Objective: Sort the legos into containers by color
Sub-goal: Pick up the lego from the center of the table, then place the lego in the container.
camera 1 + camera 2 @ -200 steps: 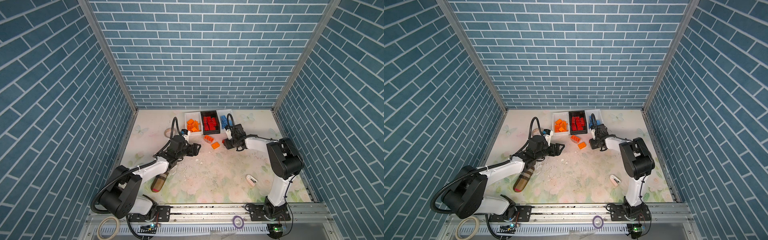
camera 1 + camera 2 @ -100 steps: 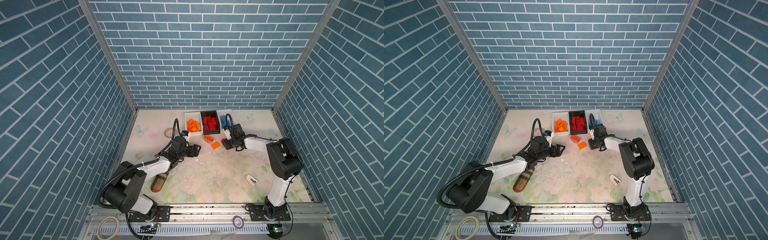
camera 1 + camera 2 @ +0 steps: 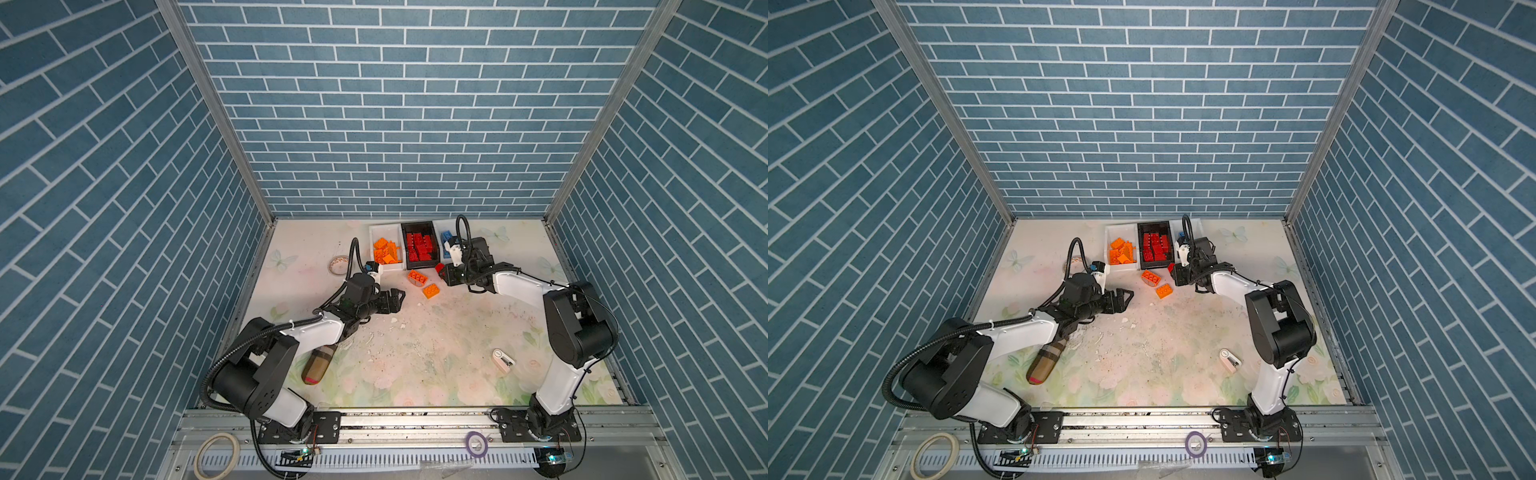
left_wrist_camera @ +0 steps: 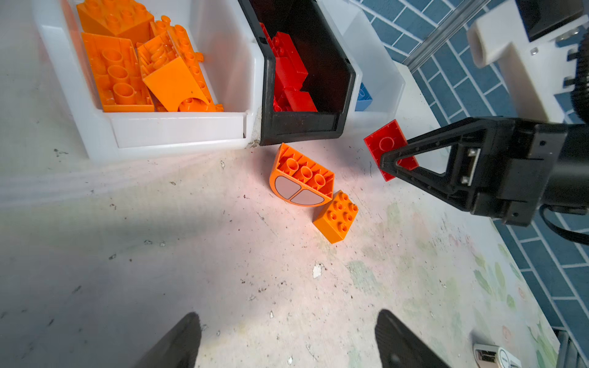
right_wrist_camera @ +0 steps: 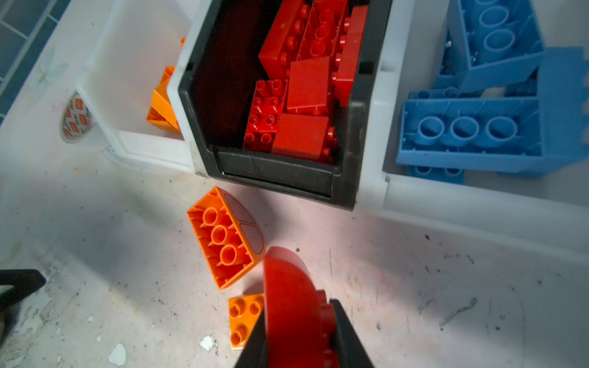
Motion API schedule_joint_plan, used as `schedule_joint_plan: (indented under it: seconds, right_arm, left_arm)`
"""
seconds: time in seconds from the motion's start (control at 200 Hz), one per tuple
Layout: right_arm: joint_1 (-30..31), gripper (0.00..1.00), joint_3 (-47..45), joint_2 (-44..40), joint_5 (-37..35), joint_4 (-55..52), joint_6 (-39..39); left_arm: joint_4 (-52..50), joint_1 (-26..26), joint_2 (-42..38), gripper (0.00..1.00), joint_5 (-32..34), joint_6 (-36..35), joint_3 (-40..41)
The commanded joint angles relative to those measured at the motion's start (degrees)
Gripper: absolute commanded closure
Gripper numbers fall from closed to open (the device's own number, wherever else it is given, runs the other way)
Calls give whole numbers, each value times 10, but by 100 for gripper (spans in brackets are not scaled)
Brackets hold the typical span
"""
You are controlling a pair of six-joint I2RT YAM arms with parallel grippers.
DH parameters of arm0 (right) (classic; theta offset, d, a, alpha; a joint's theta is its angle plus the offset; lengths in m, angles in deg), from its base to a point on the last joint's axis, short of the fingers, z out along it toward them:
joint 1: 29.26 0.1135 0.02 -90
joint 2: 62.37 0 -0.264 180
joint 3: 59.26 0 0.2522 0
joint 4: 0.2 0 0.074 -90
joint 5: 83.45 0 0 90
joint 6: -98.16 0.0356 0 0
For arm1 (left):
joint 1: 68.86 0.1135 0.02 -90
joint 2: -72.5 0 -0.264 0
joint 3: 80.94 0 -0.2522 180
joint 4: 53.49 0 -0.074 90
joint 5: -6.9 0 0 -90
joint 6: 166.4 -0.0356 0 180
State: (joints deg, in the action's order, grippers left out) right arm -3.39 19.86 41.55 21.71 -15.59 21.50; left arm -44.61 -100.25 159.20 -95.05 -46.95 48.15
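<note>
With right gripper (image 4: 392, 162) clamped on a red curved studded plastic brick (image 4: 384, 140), low over the table (image 4: 191, 255) beside the black plastic bin (image 4: 299, 130) near mid-frame in both top views: delivering red. Next, probably: lift over the bin wall, let go among the reds. Then send the wide-apart, empty left gripper (image 4: 287, 321) for the two loose orange plastic bricks (image 4: 302, 178), bound for the white plastic bin (image 4: 178, 130).

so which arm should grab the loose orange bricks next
Probably left. The left gripper is open and empty, facing the half-round brick and square brick; the right gripper is shut on a red brick.
</note>
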Motion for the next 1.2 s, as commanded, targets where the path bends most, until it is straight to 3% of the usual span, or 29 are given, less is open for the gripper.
schedule_joint_plan:
  seconds: [0.0,0.37,0.765,0.885,0.965,1.03,1.105,1.195]
  right_arm:
    - [3,79,25,-16,18,19,35]
    - [-4,80,100,44,55,57,98]
    - [-25,75,212,171,107,139,230]
    - [-25,67,270,214,111,128,246]
    - [-26,48,315,240,112,109,250]
    - [-25,40,345,248,109,83,245]
    - [-24,33,339,233,98,78,238]
    - [-25,32,295,198,89,95,228]
  left_arm:
    - [23,-4,-9,12,17,11,8]
    - [32,-20,-39,11,16,21,26]
    - [-21,-74,-40,12,85,24,11]
    - [-21,-92,-39,12,94,35,6]
    - [-8,-104,-38,12,102,51,8]
    - [-7,-112,-33,12,107,61,2]
    - [-20,-121,-22,12,115,75,-14]
    - [-25,-133,-12,12,127,88,-29]
